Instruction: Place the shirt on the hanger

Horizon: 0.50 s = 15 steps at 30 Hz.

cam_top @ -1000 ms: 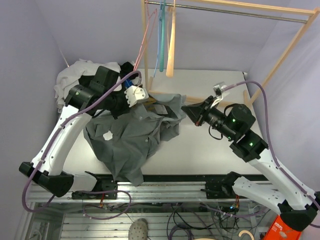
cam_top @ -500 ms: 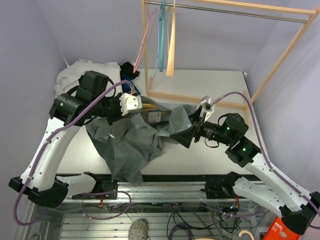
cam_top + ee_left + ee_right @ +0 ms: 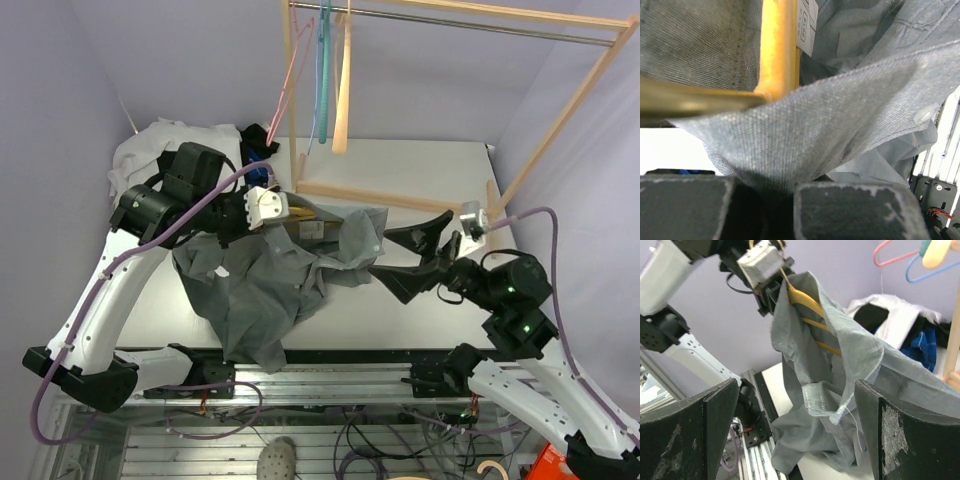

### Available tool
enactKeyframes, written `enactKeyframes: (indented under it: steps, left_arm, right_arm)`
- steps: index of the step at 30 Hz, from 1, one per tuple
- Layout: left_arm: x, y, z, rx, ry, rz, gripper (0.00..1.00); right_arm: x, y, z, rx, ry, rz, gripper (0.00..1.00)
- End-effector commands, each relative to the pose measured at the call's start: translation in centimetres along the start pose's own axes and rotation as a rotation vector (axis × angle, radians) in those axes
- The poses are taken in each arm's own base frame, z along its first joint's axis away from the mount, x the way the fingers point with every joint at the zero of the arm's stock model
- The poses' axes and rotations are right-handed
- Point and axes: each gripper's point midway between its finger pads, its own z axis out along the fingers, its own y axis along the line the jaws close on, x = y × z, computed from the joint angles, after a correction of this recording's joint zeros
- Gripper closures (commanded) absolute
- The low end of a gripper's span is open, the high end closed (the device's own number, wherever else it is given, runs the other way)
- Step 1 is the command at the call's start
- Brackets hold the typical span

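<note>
- Lilac walls enclose a pale worktop (image 3: 420, 170), where two arms work from bases bolted at the near edge.
- Counted: two grippers, one grey shirt, one yellow hanger, four spare hangers and two other garments.
- The right gripper (image 3: 380, 252) stands spread wide, holding nothing. A second ago it was closed at the cloth's right edge; it has since let go and drawn back to the right.
- The shirt (image 3: 260, 290) lies mid-worktop, left of centre. Its upper part is lifted and draped over the hanger (image 3: 305, 212), and its lower part trails toward the near edge. The right gripper's wrist view shows the cloth hanging just ahead of its open fingers (image 3: 720, 415).
- The left gripper (image 3: 283, 207) is pressed together on a fold of the shirt, with the hanger's yellow bar just above its fingers (image 3: 850, 210). Whether the bar is also caught cannot be told.
- Farther left, a white garment (image 3: 140, 150) and a dark blue one (image 3: 255, 150) are heaped against the wall.
- At the back, a wooden rack (image 3: 560, 130) carries a pink hanger (image 3: 290, 70), a blue hanger, a teal hanger (image 3: 322, 70) and a cream hanger (image 3: 343, 90).
</note>
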Motion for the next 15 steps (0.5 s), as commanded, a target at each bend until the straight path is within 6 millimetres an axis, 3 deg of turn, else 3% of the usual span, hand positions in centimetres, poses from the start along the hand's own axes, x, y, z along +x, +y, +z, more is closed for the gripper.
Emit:
enactKeyframes:
  steps: [1,8,15]
  left_arm:
    - [-1.4,1.1,-0.9,-0.061,-0.056,0.047,0.93]
    - [-1.2,0.8,-1.1,-0.059,-0.054,0.053,0.93]
    - [-1.2,0.8,-1.0,-0.059,-0.055,0.052,0.93]
  right_arm:
    - [1.8,-2.5,1.0,0.092,0.054,0.015,0.01]
    - [1.7,-5.6,1.8,0.250,0.065,0.018,0.06]
    - [2.0,-5.0,3.2,0.204,0.088,0.093,0.35]
